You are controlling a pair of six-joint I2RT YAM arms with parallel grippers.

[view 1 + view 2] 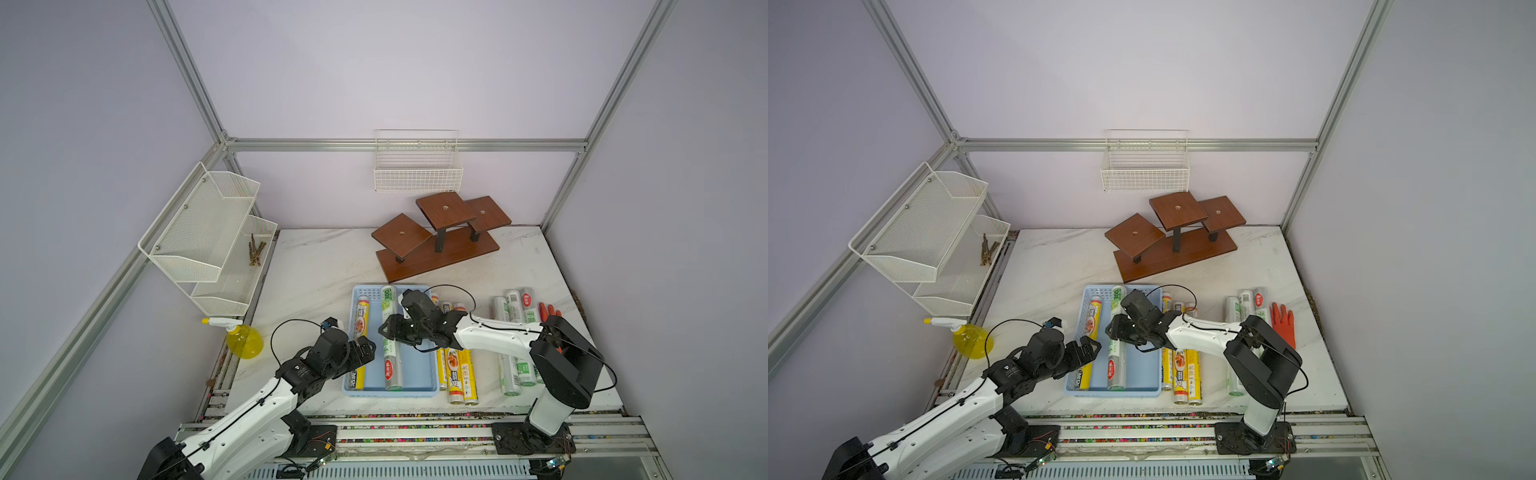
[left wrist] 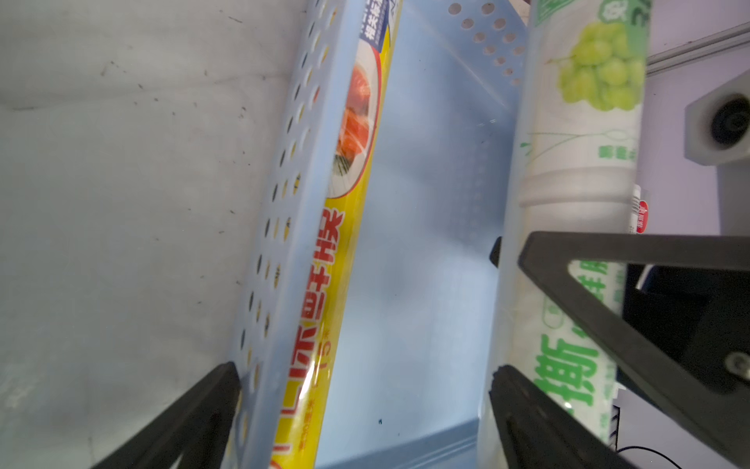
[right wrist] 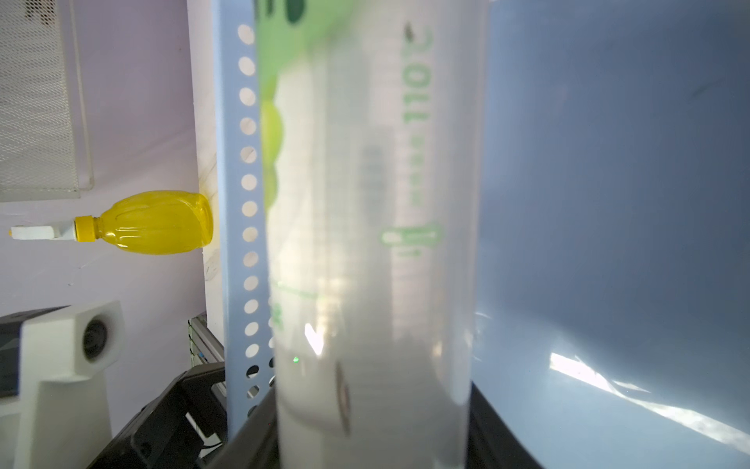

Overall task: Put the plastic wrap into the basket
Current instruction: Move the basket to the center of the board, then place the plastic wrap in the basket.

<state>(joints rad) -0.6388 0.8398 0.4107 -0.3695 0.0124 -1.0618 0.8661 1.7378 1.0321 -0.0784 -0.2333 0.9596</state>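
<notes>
The basket [image 1: 415,370] [image 1: 1142,374] is a shallow light blue tray near the table's front. A yellow plastic wrap roll [image 1: 360,328] [image 2: 324,292] lies along its left wall. My right gripper [image 1: 391,330] [image 3: 373,426] is shut on a whitish, green-printed roll [image 1: 390,365] [image 3: 373,243] lying lengthwise over the basket floor [image 3: 608,203]; its far end reaches the far rim. My left gripper [image 1: 368,347] [image 2: 361,406] is open, its fingers straddling the basket's left wall and the yellow roll. More yellow rolls [image 1: 459,374] and whitish rolls [image 1: 515,311] lie right of the basket.
A red rubber glove [image 1: 549,309] lies beyond the whitish rolls. A yellow spray bottle [image 1: 245,340] stands left of the basket. A wooden stepped stand [image 1: 440,241] sits behind it. A white wire basket [image 1: 417,166] hangs on the back wall, a mesh shelf [image 1: 208,237] on the left.
</notes>
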